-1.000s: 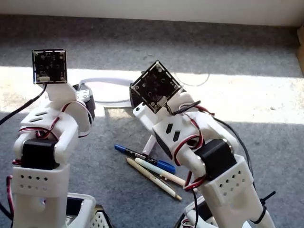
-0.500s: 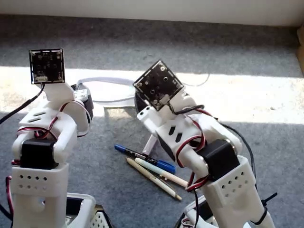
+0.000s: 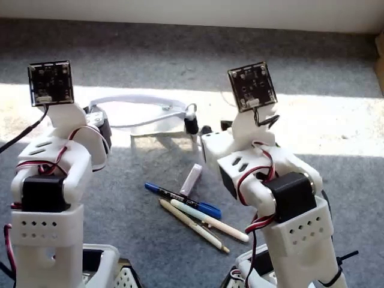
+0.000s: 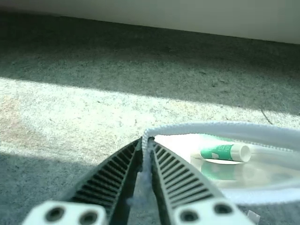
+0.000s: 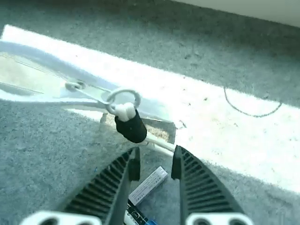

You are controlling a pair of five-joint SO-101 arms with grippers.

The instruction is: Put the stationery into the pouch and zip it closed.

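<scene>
Grey carpet [image 3: 312, 66]: right tool [image 5: 156, 157], spread and empty, has swung back off the clear pouch [image 3: 135, 114]; left tool [image 4: 146, 143] pinches its rim; pens [image 3: 183, 201] still outside.

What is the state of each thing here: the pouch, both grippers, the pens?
pouch: looks unzipped, with a tube inside.
left gripper: shut on the pouch's end.
right gripper: open, empty, just short of the zip pull.
pens: loose on the carpet, outside the pouch.
white box: loose beside the pens.
</scene>
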